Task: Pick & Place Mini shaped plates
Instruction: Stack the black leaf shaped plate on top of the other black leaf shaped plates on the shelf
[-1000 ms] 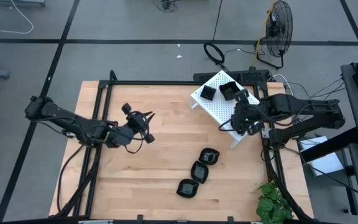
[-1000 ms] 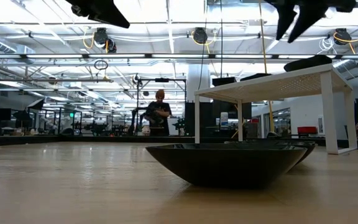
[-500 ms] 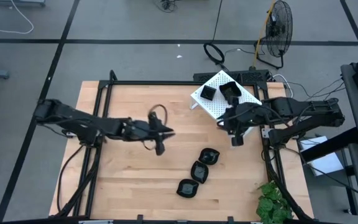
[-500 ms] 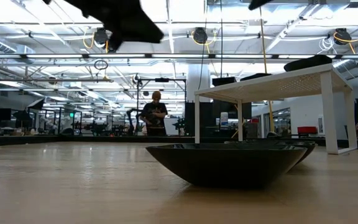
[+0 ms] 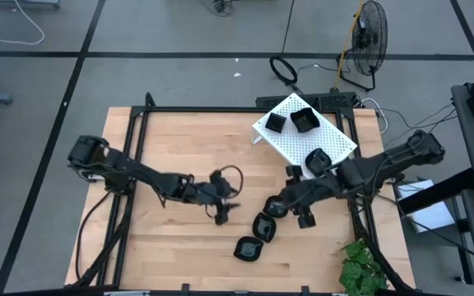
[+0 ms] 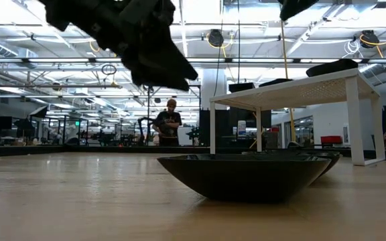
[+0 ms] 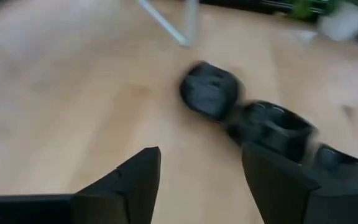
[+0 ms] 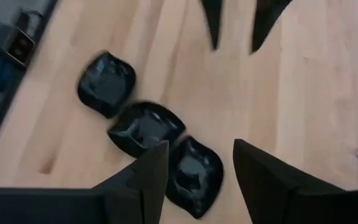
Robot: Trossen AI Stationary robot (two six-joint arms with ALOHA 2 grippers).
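Mini shaped plates (image 5: 262, 227): three in a touching diagonal row on the bench (image 5: 171, 140). Left tool (image 5: 225, 208) and right tool (image 5: 296, 207), both spread, hover empty.

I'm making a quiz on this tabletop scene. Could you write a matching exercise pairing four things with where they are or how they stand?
Things:
1. left gripper
2. right gripper
3. three mini plates in a row
4. three mini plates on the white rack

Places or states:
A. raised off the table, at its far right corner
B. lying on the wooden table top, in its near half
C. open, above the table just left of the row
D. open, above the table just right of the row

Pairs: 1-C, 2-D, 3-B, 4-A
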